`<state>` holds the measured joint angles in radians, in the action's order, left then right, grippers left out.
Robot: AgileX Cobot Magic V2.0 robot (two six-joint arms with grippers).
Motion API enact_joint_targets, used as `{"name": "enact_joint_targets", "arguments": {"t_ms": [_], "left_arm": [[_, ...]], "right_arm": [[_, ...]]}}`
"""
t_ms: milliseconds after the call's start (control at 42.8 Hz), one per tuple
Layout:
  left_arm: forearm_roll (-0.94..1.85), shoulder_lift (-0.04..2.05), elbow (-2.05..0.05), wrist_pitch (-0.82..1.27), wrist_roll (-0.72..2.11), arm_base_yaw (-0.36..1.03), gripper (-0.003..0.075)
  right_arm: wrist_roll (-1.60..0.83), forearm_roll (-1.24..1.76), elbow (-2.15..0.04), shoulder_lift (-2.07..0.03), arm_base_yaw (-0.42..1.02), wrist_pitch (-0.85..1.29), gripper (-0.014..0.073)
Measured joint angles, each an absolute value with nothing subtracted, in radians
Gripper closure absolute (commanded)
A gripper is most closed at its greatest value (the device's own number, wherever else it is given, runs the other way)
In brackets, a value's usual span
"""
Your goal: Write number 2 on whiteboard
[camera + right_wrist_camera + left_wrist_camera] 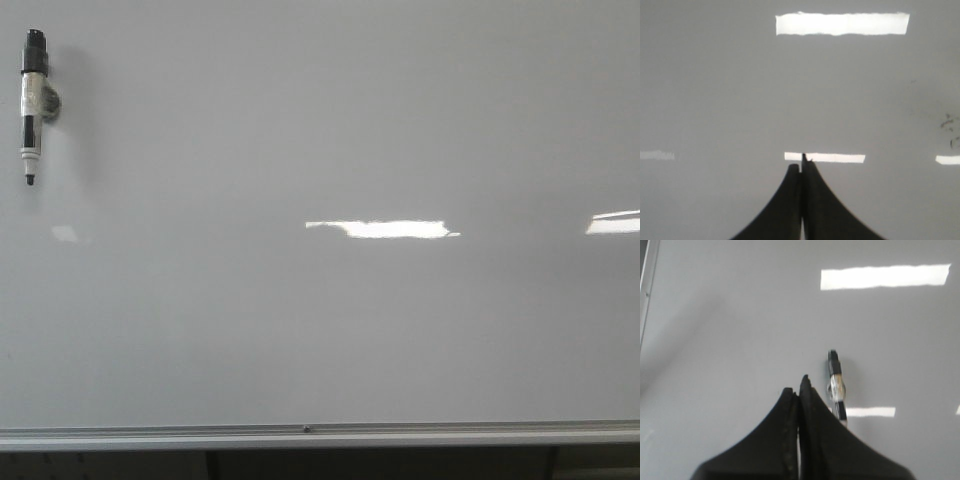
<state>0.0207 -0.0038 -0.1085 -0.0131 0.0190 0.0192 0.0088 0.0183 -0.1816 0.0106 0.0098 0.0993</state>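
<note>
We see the marker (pixel 32 105) clipped upright at the upper left of the whiteboard (pixel 330 330), some way in front of our closed, empty left gripper (pixel 801 387); the right gripper (pixel 802 165) is closed too, and no digit is written yet.

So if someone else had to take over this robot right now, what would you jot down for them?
Left gripper: shut, empty, some way back from the marker.
Right gripper: shut, empty, over bare board.
Marker sits at the whiteboard's upper left in the front view, tip uncapped.
Done: nothing; no 2 visible on the board. Faint dark smudges show in the right wrist view only.
Left: grasp the marker, write the 2.
</note>
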Motion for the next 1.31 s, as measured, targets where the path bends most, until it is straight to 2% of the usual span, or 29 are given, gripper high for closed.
{"name": "enact_joint_targets", "arguments": {"t_ms": [187,491,819,1123,1216,1310], "left_arm": [[0.021,0.022,-0.315,0.113,0.019,0.019,0.0741],[0.021,0.229,-0.576,0.403,0.019,0.019,0.0741],[0.036,0.403,-0.601,0.598,0.019,0.019,0.0741],[0.072,0.491,-0.601,0.628,0.019,0.019,0.0741],[0.072,0.512,-0.601,0.635,0.019,0.019,0.0736],[0.072,0.532,-0.601,0.641,0.019,0.019,0.0661]], "right_arm": [[0.009,0.018,-0.37,-0.092,0.01,0.246,0.0662],[0.009,0.018,-0.557,-0.323,0.01,0.445,0.0662],[0.011,0.018,-0.561,-0.475,0.01,0.58,0.0662],[0.011,0.018,-0.512,-0.532,0.01,0.603,0.0654],[0.009,0.018,-0.506,-0.534,0.01,0.608,0.056],[0.0,0.018,-0.506,-0.534,0.01,0.608,0.0362]]}}
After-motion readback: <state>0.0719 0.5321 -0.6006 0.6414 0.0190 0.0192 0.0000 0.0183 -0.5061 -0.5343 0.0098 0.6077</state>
